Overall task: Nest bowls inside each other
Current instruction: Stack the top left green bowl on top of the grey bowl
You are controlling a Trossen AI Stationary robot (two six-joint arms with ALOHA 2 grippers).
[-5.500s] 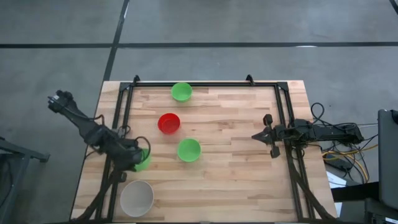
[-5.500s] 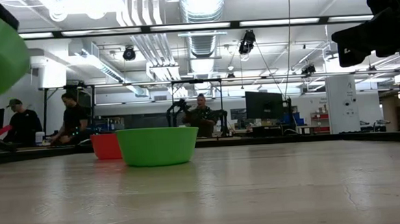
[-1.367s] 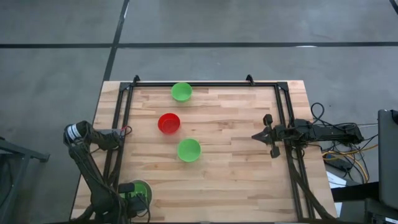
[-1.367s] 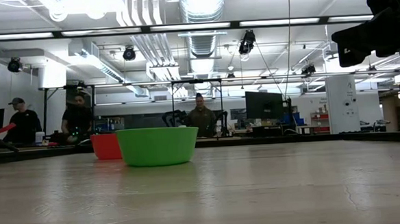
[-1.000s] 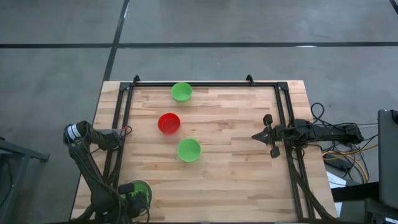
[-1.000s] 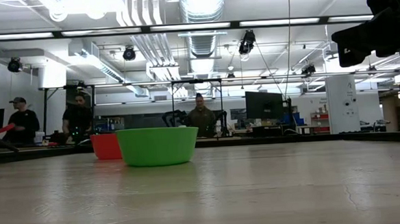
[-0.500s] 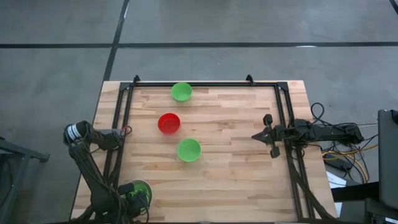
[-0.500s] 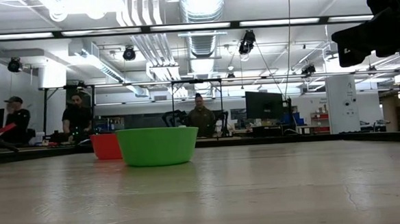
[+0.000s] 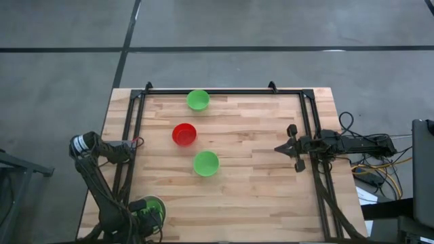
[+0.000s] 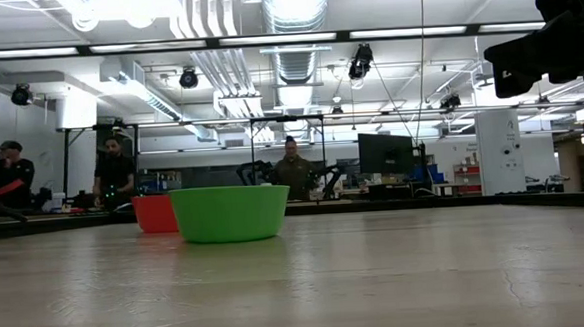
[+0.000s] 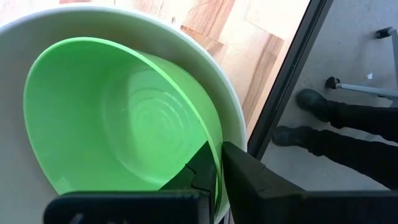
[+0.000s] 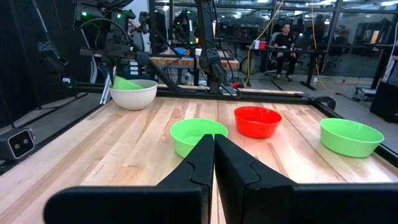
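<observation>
At the table's near left corner a green bowl (image 11: 124, 118) lies tilted inside the larger whitish bowl (image 11: 205, 56), which stands on the table. My left gripper (image 9: 141, 215) points down over them, shut on the green bowl. The right wrist view shows the same pair, whitish bowl (image 12: 134, 94) and tilted green bowl (image 12: 126, 83). Standing free on the wood are a green bowl (image 9: 198, 99) at the far edge, a red bowl (image 9: 184, 134) and another green bowl (image 9: 206, 163) mid-table. My right gripper (image 9: 279, 148) waits shut at the right side, held level. My left gripper pinches the green bowl's rim (image 11: 216, 163), one finger (image 11: 200, 169) inside the bowl and the other finger (image 11: 252, 180) outside its wall. It comes from above, pointing steeply down. The bowl sits tilted, its lower side down inside the whitish bowl.
A black metal frame (image 9: 224, 91) runs along the table's far, left and right edges. Bare wood lies between the bowls and the right arm. People sit at desks in the room beyond the far edge (image 10: 293, 173).
</observation>
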